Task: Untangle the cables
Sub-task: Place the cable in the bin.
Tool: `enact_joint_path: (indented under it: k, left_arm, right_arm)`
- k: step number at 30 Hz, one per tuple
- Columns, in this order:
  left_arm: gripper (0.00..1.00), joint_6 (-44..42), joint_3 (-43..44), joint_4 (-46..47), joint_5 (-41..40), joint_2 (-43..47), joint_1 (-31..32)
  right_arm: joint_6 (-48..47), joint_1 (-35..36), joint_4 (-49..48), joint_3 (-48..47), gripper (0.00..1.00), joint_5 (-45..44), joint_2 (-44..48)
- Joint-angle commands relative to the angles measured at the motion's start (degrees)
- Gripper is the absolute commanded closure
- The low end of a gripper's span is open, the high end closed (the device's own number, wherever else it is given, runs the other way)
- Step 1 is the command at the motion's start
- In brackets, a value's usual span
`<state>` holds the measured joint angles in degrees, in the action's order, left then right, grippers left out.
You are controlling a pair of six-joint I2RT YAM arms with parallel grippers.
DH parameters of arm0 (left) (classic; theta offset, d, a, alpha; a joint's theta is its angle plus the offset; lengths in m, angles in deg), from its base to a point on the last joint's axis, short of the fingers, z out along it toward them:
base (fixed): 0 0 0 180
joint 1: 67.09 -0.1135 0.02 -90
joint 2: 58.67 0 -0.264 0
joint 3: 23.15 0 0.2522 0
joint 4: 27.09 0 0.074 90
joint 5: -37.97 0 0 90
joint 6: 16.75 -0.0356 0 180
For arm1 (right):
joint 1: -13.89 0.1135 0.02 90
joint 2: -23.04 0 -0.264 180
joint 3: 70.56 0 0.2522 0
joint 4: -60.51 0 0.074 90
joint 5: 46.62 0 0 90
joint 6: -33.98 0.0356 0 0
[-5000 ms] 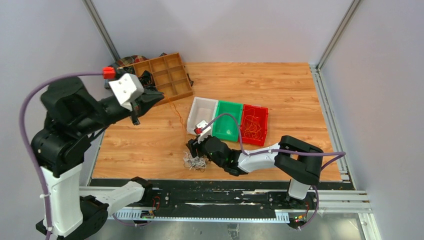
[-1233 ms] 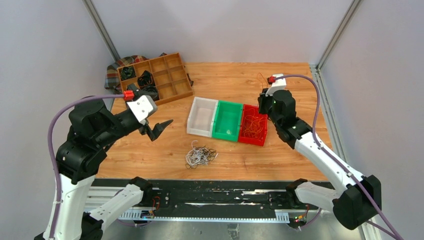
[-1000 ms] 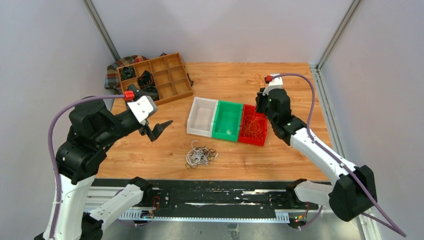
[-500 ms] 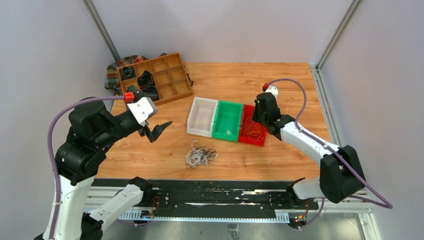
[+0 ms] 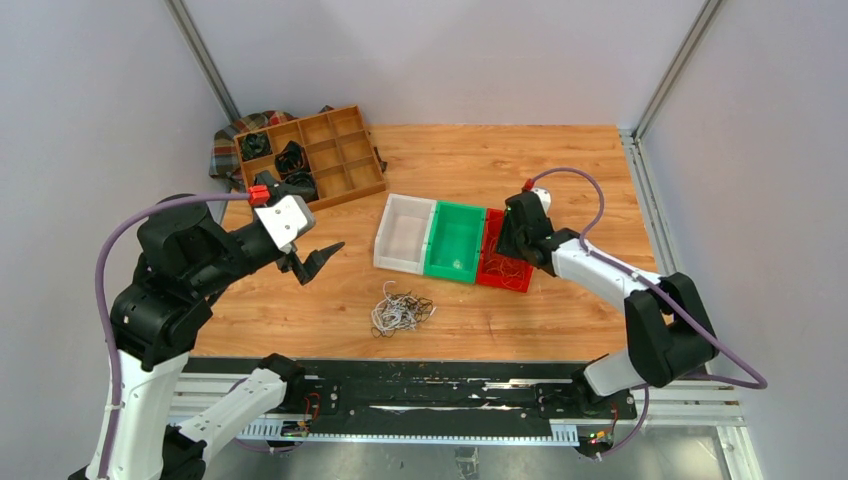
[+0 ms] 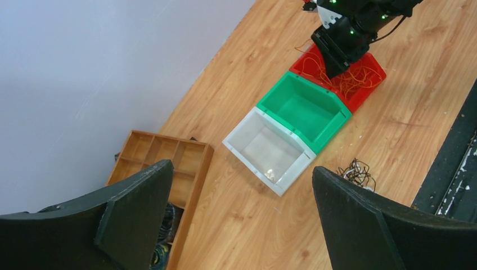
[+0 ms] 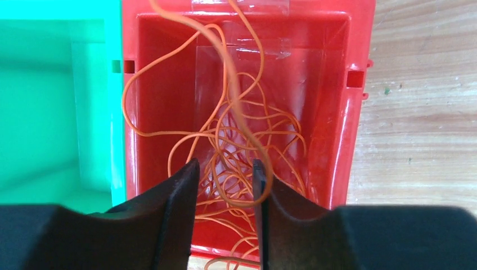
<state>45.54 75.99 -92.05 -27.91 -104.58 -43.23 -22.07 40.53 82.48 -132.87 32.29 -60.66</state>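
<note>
A wooden table (image 5: 440, 160) sat between grey walls (image 5: 450, 60). At left, the left gripper (image 5: 318, 258) hung above the boards with its jaws spread wide, unmoved over the last second. Near the front edge lay the white and black cables (image 5: 400, 310), still knotted. At right, the right gripper (image 7: 224, 180) had dropped over the red bin (image 7: 332, 84). Its pressed-together jaws had parted, letting an orange cable (image 7: 230, 79) slacken among the others inside. That strand looked sorted; the knot remained.
</note>
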Motion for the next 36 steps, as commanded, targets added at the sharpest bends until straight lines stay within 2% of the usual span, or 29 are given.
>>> enact_joint_path:
  k: [1, 3, 11, 15, 27, 36]
  left_arm:
    - [0.02, -0.51, 0.9, 0.22, -0.19, 0.15, 0.24]
    - [0.02, -0.51, 1.0, 0.17, -0.01, 0.16, 0.23]
    - [0.02, -0.77, 1.53, 0.2, 0.62, -0.14, 0.23]
    - [0.02, -0.88, 1.76, 0.17, 0.58, -0.25, 0.28]
    - [0.02, -0.86, 1.72, 0.17, 0.23, 0.19, 0.24]
    - [0.01, -0.98, 1.37, 0.14, 0.96, -0.05, 0.25]
  right_arm:
    - [-0.12, -1.14, 1.68, -1.51, 0.53, 0.0, 2.95]
    - [-1.83, -1.14, 3.28, -3.03, 0.43, -1.83, 4.84]
    - [-7.61, -1.34, 8.14, -8.2, 0.39, -5.16, 10.2]
    - [-9.83, -2.01, 8.45, -10.79, 0.38, -6.1, 9.8]
    - [-14.39, -5.55, 7.52, -15.76, 0.44, -8.21, -2.19]
    - [-11.68, -5.98, 7.32, -13.66, 0.65, -2.73, -3.27]
